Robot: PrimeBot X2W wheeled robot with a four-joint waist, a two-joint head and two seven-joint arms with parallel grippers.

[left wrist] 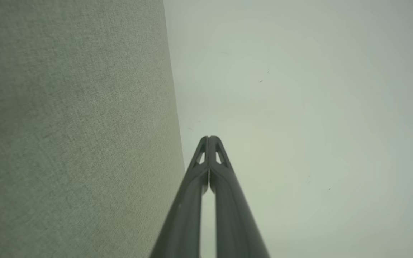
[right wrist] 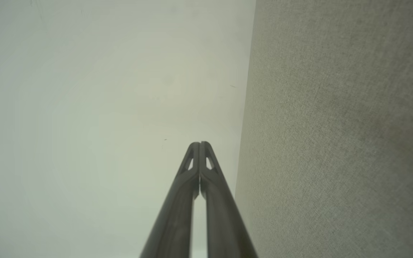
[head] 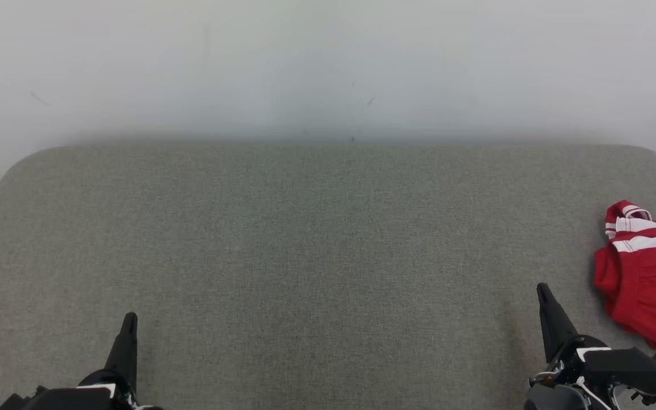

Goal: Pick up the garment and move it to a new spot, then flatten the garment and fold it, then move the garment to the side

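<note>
- No text, number, brand or sign can be read in any view.
- The red garment [head: 644,273] carries white stripes but no legible lettering. It lies crumpled and is cut off by the edge of the head view.
- A small white patch on the body behind the right gripper [head: 542,288] is possibly a label, but it is too small to read.
- The pale wall [head: 328,68] bears a few dark specks and scratches, none forming a letter or figure.
</note>
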